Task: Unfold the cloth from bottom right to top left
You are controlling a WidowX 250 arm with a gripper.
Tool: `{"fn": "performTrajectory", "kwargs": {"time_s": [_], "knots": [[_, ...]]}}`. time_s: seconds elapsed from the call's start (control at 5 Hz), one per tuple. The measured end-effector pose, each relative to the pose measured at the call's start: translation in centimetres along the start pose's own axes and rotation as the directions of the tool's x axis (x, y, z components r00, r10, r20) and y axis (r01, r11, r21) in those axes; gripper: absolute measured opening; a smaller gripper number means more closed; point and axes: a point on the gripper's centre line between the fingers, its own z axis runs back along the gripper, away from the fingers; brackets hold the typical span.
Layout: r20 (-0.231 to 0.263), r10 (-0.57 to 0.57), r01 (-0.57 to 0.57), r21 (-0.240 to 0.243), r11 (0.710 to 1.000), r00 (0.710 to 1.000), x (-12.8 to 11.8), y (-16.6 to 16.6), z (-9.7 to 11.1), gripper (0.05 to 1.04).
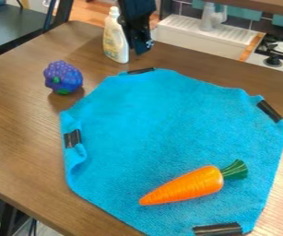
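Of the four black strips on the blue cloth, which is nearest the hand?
The top strip, on the far edge of the cloth, just below the hand in view. The left strip, right strip and bottom strip lie farther off.

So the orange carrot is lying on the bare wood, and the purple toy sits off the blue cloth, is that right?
The first part is wrong: the camera view shows the orange carrot lying on the blue cloth. The purple toy does sit off the cloth.
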Motion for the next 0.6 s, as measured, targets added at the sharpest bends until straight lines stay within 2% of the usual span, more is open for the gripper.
{"fn": "performTrajectory", "kwargs": {"time_s": [0.2,0.4,0.6], "knots": [[-0.023,-0.004,0.004,-0.025,1.000,1.000,-0.5,-0.2,-0.2,0.771],[-0.025,-0.008,0.006,-0.089,0.996,1.000,-0.9,-0.6,0.9,0.991],[-0.047,-0.086,0.079,-0.129,0.988,0.995,-1.4,-1.9,4.7,1.001]]}}
